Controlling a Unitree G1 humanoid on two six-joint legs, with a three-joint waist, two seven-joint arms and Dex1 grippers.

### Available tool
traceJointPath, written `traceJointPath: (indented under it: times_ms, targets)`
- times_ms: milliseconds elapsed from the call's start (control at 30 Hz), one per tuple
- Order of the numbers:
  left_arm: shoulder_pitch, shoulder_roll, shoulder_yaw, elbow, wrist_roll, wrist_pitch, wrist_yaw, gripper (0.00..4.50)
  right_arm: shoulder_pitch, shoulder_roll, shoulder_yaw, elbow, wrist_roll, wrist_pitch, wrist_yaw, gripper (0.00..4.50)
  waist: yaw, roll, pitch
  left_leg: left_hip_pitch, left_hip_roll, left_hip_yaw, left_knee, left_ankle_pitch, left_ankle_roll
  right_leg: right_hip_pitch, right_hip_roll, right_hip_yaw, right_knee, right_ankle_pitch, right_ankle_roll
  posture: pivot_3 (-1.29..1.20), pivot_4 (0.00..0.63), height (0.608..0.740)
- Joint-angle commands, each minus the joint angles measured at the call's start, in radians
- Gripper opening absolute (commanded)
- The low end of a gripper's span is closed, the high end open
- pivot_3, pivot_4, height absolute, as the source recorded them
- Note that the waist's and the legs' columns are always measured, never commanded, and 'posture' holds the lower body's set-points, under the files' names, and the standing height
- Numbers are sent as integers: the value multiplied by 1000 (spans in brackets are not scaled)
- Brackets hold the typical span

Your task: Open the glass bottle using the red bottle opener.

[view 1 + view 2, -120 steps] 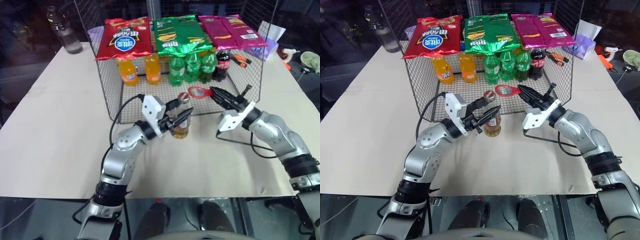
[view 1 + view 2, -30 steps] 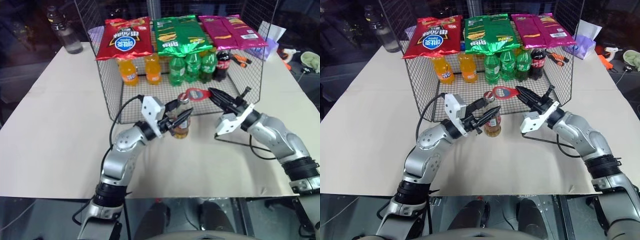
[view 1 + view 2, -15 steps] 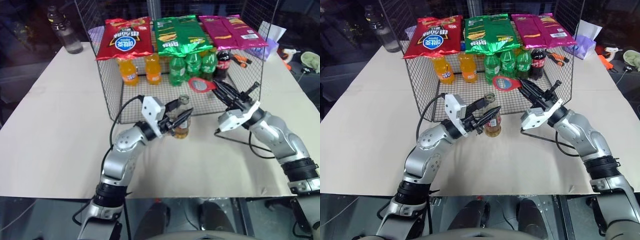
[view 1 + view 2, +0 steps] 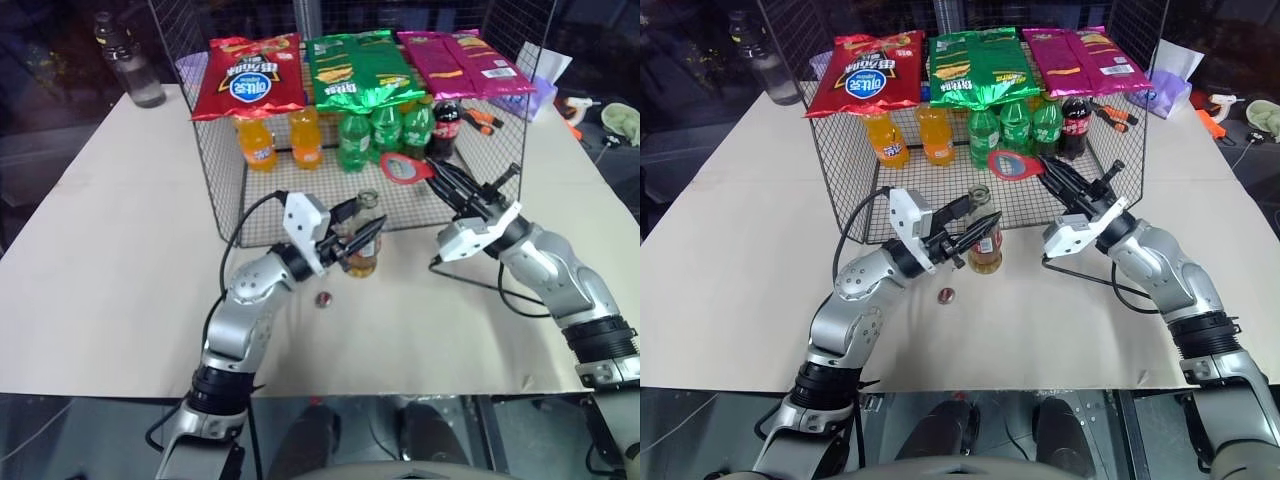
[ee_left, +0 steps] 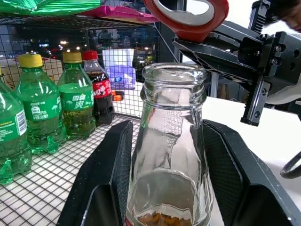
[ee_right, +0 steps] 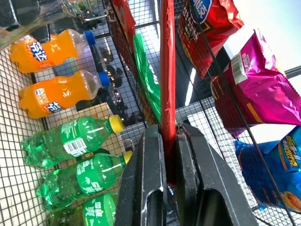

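The glass bottle (image 4: 362, 245) stands on the table in front of the basket, its mouth bare, with amber drink low inside. My left gripper (image 4: 360, 232) is shut on the bottle, one black finger pressed to each side, as the left wrist view shows around the bottle (image 5: 171, 141). My right gripper (image 4: 435, 172) is shut on the handle of the red bottle opener (image 4: 402, 168), held up to the right of and above the bottle's mouth, apart from it. A small round cap (image 4: 323, 298) lies on the table left of the bottle's foot.
A wire basket (image 4: 225, 200) stands right behind the bottle, with chip bags (image 4: 248, 75) on top and orange (image 4: 255, 142), green (image 4: 385, 130) and cola bottles inside. A plastic water bottle (image 4: 128, 62) stands back left, a tissue box (image 4: 545, 85) back right.
The opener sat on the bottle's cap a second ago; my right gripper lifted it up and to the right. The cap is off and now lies on the table.
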Motion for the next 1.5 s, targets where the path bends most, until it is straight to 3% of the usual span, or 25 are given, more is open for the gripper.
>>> traceJointPath:
  times_ms: [33, 100, 433, 633, 700, 833, 933, 1033, 1267, 1333, 1367, 1500]
  targets:
    - [12, -4, -6, 2, 4, 1, 2, 3588, -5, 1, -24, -11, 26, 3, -6, 0, -1, 0, 0, 0, 0, 0, 0, 0, 0, 0, 0, 0, 0, 0, 0, 0, 150, 740]
    - [11, -7, -4, 5, 1, 4, 2, 4489, -7, 0, -24, -9, 27, 5, -5, 0, -2, 0, 1, -1, 0, 0, 0, 0, 0, -1, 0, 0, 0, 0, 0, 0, 150, 740]
    - [27, 0, 6, -27, -12, 4, -4, 4489, 3, 5, -28, 5, 69, 18, 15, 0, -2, 0, 1, -2, 0, 0, 0, 0, 0, -3, 0, 1, 0, 0, 0, 0, 150, 740]
    - [81, 63, 40, -146, -59, 59, -19, 4489, 87, 22, -3, 32, 346, 146, 256, 0, -3, 0, 1, -3, 1, 0, -1, 0, 0, -3, 0, 0, 0, 0, 0, 0, 150, 740]
    - [104, 89, 55, -184, -75, 79, -22, 4489, 134, 42, -9, -10, 478, 248, 346, 0, -3, 0, 1, -3, 1, 0, -1, 0, 0, -3, 0, 0, 0, 0, 0, 0, 150, 740]
    - [177, 160, 117, -271, -119, 127, -25, 4489, 263, 33, -1, -236, 831, 666, 597, 0, -3, 2, 2, -3, 3, 0, -3, 0, 0, -3, -1, 1, -2, 0, 0, 0, 150, 740]
    - [216, 184, 158, -303, -149, 149, -16, 4489, 348, -32, 12, -375, 957, 925, 702, 0, 1, 4, 4, -3, 3, 0, -3, 0, 0, -3, -2, 0, -2, 0, 0, 0, 150, 740]
    - [238, 192, 182, -296, -146, 148, -1, 4489, 370, -43, -12, -409, 971, 1028, 696, 0, 2, 4, 4, -3, 3, -1, -3, 0, 1, -3, -2, -1, -2, 0, 0, 0, 150, 740]
    - [269, 178, 239, -285, -155, 155, 68, 4500, 331, -2, -105, -385, 955, 1089, 621, 3014, 1, 4, 4, -3, 2, 0, -3, 0, 0, -3, -1, -1, -2, 0, 0, 0, 150, 740]
    - [305, 181, 265, -295, -168, 163, 79, 4500, 333, -4, -137, -393, 995, 1160, 623, 4082, 2, 4, 4, -3, 2, -1, -4, 0, 0, -4, -1, -1, -2, 0, 0, 0, 150, 740]
    - [328, 185, 281, -301, -173, 168, 82, 4500, 340, -10, -155, -406, 1018, 1188, 632, 4365, 2, 4, 4, -3, 2, -1, -4, 0, 0, -4, -1, -1, -3, 0, 0, 0, 150, 740]
    - [411, 205, 352, -307, -187, 165, 86, 4500, 395, -24, -205, -452, 1051, 1207, 664, 4365, 3, 4, 4, -8, 3, -1, -5, 0, 0, -9, -2, 0, -3, 0, 0, 0, 150, 740]
